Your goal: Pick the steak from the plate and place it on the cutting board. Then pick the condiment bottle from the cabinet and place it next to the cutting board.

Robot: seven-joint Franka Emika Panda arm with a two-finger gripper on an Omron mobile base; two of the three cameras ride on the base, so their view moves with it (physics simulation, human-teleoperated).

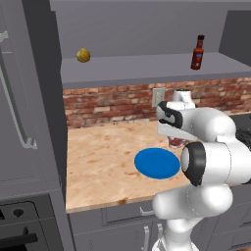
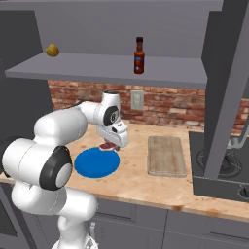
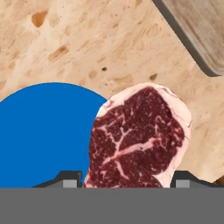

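Left base view. Cabinet [image 1: 147,68]: shelf above the gripper holds the bottle [image 1: 197,53], upright, up and to its right, and a yellowish fruit [image 1: 83,55] far to its left. Plate [image 1: 158,163]: blue, bare, on the counter [image 1: 98,162] just below-left of the gripper [image 1: 176,142]. Steak [image 1: 175,142]: a red sliver at the fingers, mostly hidden by the arm.

Right base view. Steak [image 2: 109,146] hangs under the gripper [image 2: 110,144], above the plate's [image 2: 97,163] far edge, raised off it. Board [image 2: 167,154]: bare, to the gripper's right, apart from the plate.

Hand view. Gripper [image 3: 125,181]: fingertips [image 3: 70,180] flank the steak [image 3: 138,138], pinching it. Steak: dark red, white marbling, pale fat rim; overlaps the plate's [image 3: 39,135] edge. Board [image 3: 197,30] corner lies far beyond it.
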